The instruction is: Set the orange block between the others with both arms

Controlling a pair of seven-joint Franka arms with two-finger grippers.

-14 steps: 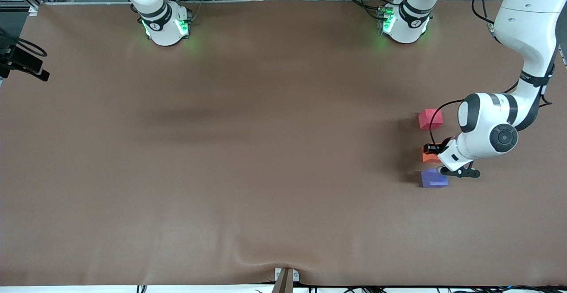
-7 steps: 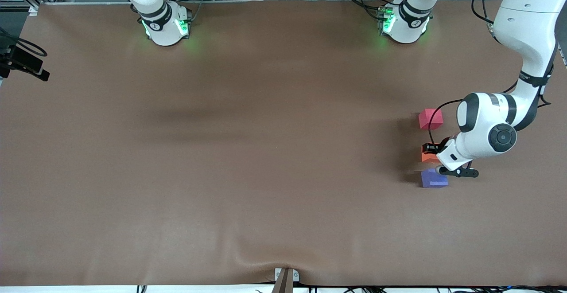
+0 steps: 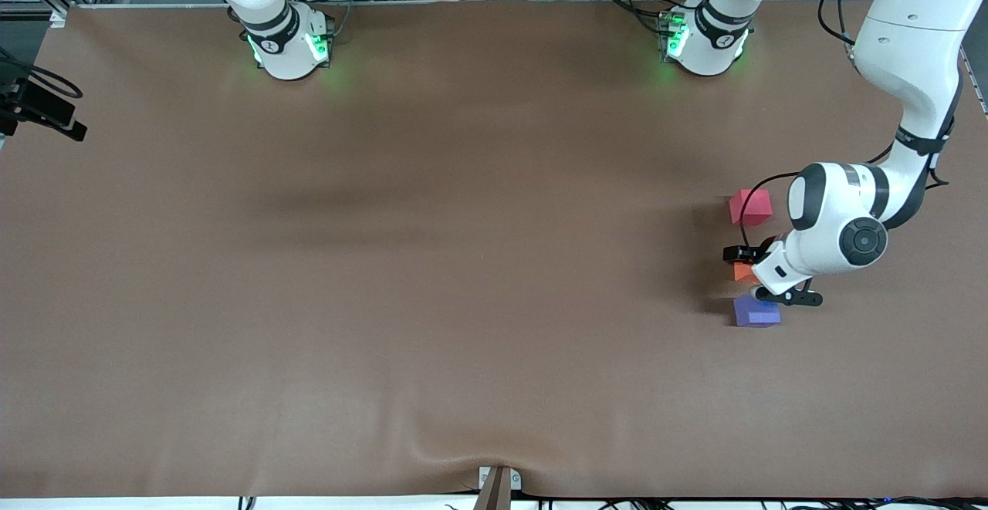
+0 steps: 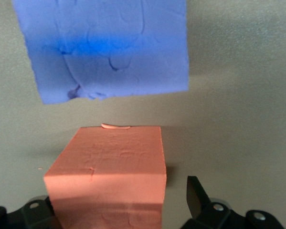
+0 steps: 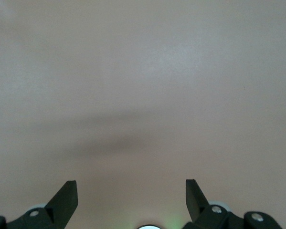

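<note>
The orange block (image 3: 742, 271) sits on the brown table between the red-pink cube (image 3: 750, 207), farther from the front camera, and the purple-blue cube (image 3: 756, 312), nearer to it. All three form a short line toward the left arm's end of the table. My left gripper (image 3: 755, 274) is low around the orange block (image 4: 109, 176) and open; one finger (image 4: 195, 195) stands clear of the block's side, the other is hidden by it. The purple-blue cube (image 4: 104, 47) lies just past the block. My right gripper (image 5: 129, 187) waits open over bare table.
Both arm bases (image 3: 287, 45) (image 3: 704, 41) stand along the table's farthest edge from the front camera. A black device (image 3: 42, 109) juts in at the right arm's end. The brown cover ripples at the nearest edge (image 3: 494, 460).
My left gripper has opened and let go of the orange block, which now rests on the table. The left arm's wrist has shifted slightly toward the right arm's end.
</note>
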